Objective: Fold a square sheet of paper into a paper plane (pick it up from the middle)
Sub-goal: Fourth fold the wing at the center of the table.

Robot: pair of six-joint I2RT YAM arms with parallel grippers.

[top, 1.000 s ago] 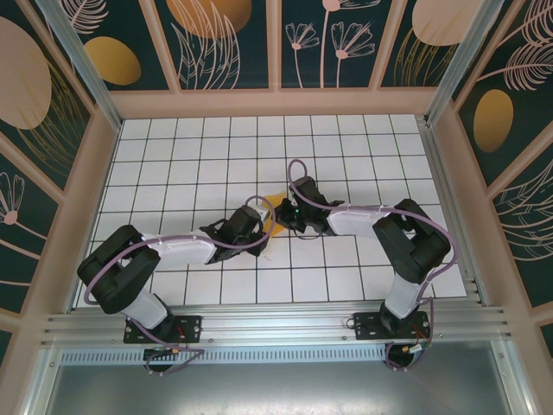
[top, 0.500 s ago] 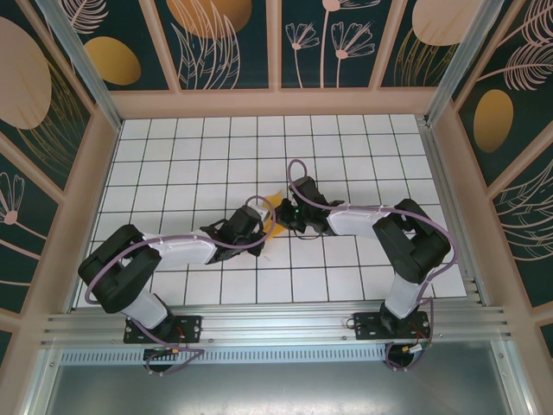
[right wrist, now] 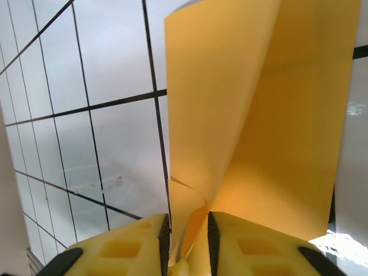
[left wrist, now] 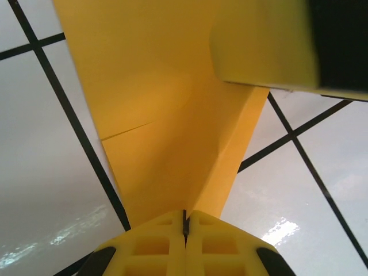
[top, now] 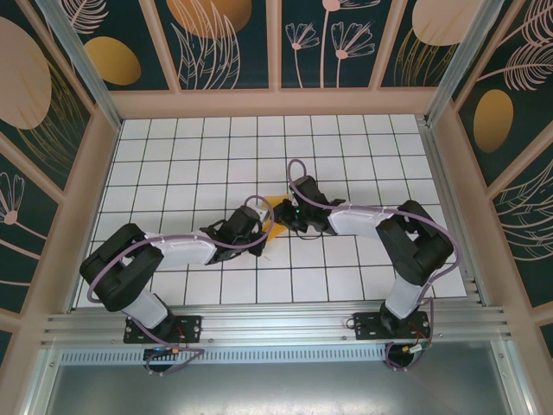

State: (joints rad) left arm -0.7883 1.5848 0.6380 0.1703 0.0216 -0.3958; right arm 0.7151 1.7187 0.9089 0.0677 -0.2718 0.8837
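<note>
A handover in mid-fold, just above the middle of the white tiled table point(top: 216, 156): the left gripper point(left wrist: 185, 227) has just clamped shut on the square sheet of paper point(left wrist: 172, 115), its two yellow fingers meeting at the bottom centre of the left wrist view with the orange-yellow sheet nipped between them. The sheet, already creased into a narrower, layered shape, fans upward from that grip. In the right wrist view the right gripper point(right wrist: 186, 230) has begun to loosen. Its fingers stand narrowly apart at the bottom centre of the frame, and a crumpled fold of the paper sits loose in the slot and rises toward the upper right. From overhead, both wrists crowd over the small orange patch at centre frame, the left arm reaching in from the lower left and the right from the lower right. The grip appears to be passing from right to left, freeing the right arm for the next crease. No dart shape is visible yet.
</note>
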